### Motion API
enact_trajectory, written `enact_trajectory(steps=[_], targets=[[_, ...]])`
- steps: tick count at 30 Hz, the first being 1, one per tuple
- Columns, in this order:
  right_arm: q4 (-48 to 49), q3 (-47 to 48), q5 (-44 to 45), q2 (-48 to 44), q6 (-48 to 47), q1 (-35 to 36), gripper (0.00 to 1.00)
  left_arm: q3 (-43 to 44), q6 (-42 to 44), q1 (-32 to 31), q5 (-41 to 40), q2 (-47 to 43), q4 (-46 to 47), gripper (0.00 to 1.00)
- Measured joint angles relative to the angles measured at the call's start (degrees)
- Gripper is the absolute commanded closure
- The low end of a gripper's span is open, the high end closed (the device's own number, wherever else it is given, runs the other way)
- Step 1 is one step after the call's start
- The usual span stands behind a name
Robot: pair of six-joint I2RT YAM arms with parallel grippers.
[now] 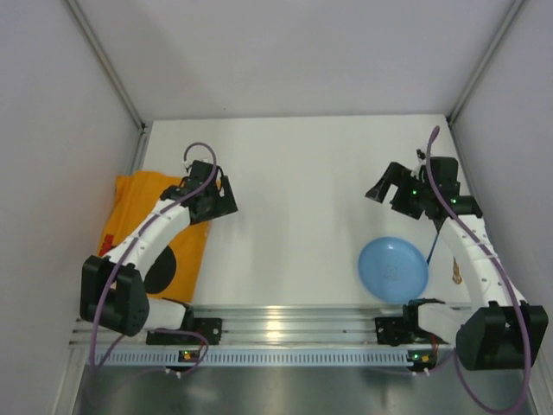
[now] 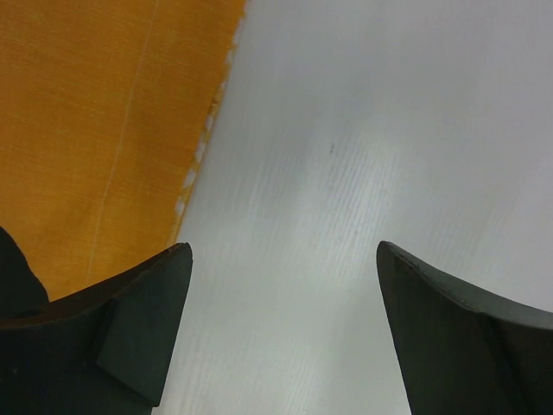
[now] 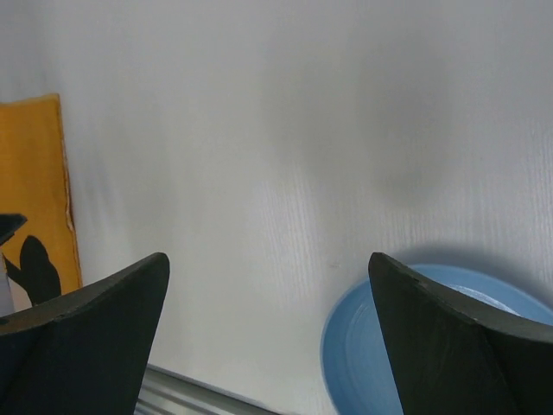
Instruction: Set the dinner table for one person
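The white dinner table (image 1: 294, 181) carries an orange placemat (image 1: 138, 207) with a black printed figure at its left side, and a blue plate (image 1: 393, 268) near the front right. My left gripper (image 1: 226, 203) hovers over the placemat's right edge, open and with nothing in it. In the left wrist view the left gripper (image 2: 283, 251) has bare table between its fingers, and the placemat (image 2: 95, 130) lies to the left. My right gripper (image 1: 387, 192) hangs open above the table behind the plate. In its own view the right gripper (image 3: 268, 258) is empty, with the plate (image 3: 363, 346) beside its right finger.
A small tan object (image 1: 455, 275) lies at the table's right edge, partly hidden by the right arm. A metal rail (image 1: 285, 320) runs along the near edge. Grey walls close in the left, right and back sides.
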Motion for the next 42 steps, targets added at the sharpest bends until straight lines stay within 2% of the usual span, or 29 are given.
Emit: enact_trajectory(steps=[4, 11, 16, 23, 25, 28, 29, 31, 32, 33, 35, 42], targets=[[-0.7, 0.3, -1.7, -2.0, -0.3, 0.1, 0.0, 0.0, 1.8, 0.4, -4.3, 3.1, 0.1, 0.08], [-2.9, -0.2, -3.4, -4.4, 0.0, 0.1, 0.0, -1.8, 5.5, 6.1, -4.5, 10.4, 0.9, 0.1], [-5.3, -0.3, -3.8, -6.8, 0.3, 0.1, 0.0, -2.1, 7.9, 11.8, -3.5, 13.9, 2.8, 0.2], [-8.2, -0.2, -3.1, -7.4, -0.9, 0.1, 0.0, -2.2, 9.6, 12.2, 0.1, 17.7, 5.2, 0.28], [-8.5, 0.0, -3.1, -6.9, -1.2, 0.1, 0.0, -2.2, 9.9, 12.2, 0.2, 17.9, 5.5, 0.33], [-9.0, 0.7, -3.0, -5.1, -1.3, 0.2, 0.0, -2.1, 10.1, 12.1, 0.6, 18.4, 6.1, 0.53], [-9.1, 0.9, -3.0, -4.5, -1.4, 0.3, 0.0, -2.0, 10.2, 12.1, 0.6, 18.4, 6.3, 0.66], [-9.3, 1.4, -3.0, -3.5, -1.6, 0.3, 0.0, -2.0, 10.4, 12.3, 0.6, 18.5, 6.7, 0.79], [-9.4, 1.5, -3.0, -3.2, -1.7, 0.3, 0.0, -2.0, 10.5, 12.5, 0.6, 18.5, 6.8, 0.79], [-9.7, 1.9, -3.0, -2.9, -1.7, 0.3, 0.0, -2.0, 10.9, 12.7, 0.6, 18.5, 6.9, 0.9], [-9.7, 2.3, -3.0, -2.8, -1.7, 0.3, 0.0, -2.0, 11.1, 13.4, 0.8, 18.6, 7.0, 1.0], [-10.0, 3.8, -3.2, -2.8, -1.6, 0.3, 0.0, 0.6, 10.9, 14.1, 3.4, 20.3, 6.1, 1.0]])
